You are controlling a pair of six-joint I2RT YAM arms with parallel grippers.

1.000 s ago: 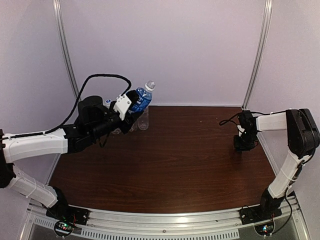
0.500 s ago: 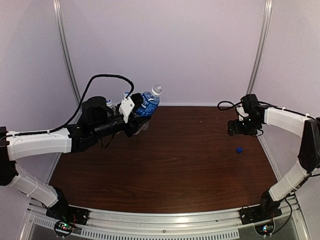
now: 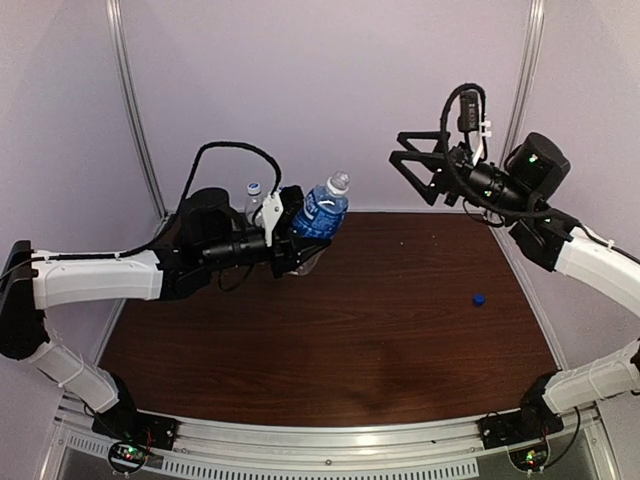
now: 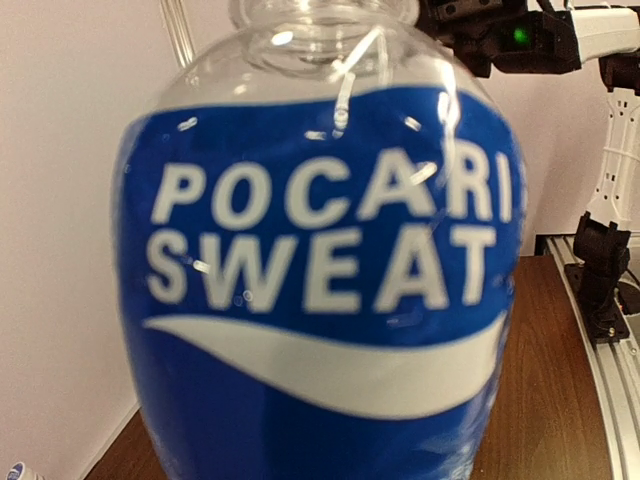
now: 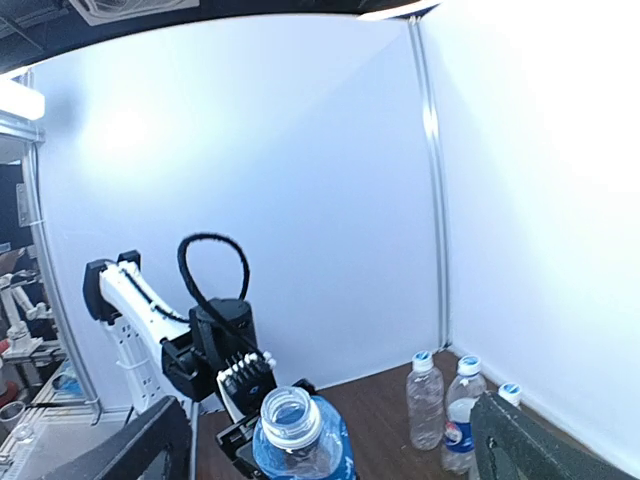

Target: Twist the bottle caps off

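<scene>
Step in hand: between bottles. The left fingers (image 3: 297, 238) are clenched on the lower body of the blue-label bottle (image 3: 322, 208), held off the bench (image 3: 380, 340) and tilted, neck toward the right arm. The right wrist view shows its mouth open, with no cap on it. The dark blue cap (image 3: 480, 298) lies alone on the bench, near the right edge and well apart from every bottle.

The right fingers (image 3: 408, 165) are released, spread wide with nothing between them. They are raised high and aimed at the open neck.

Other bottles, seen from the right wrist: a plain bottle (image 5: 425, 398) and a logo bottle (image 5: 460, 408) stand side by side in the far left corner, both capped. A third white cap (image 5: 508, 391) shows just beside them, but its bottle is hidden behind a finger.

Judgement: one cap is off and three remain. The next move calls for keeping the open bottle held tilted off the bench and bringing the right gripper in to its neck.

Room: the middle of the bench is bare wood, which leaves plenty of space to put a bottle down. The corner is tight, with the bottles near the back wall (image 3: 330, 80) and the left frame post (image 3: 135, 110). The left arm's cable (image 3: 225, 148) loops above them, so a reach in wants a clean, high approach. The loose cap sits near the right edge, where a low sweep of the right arm could knock it off.
</scene>
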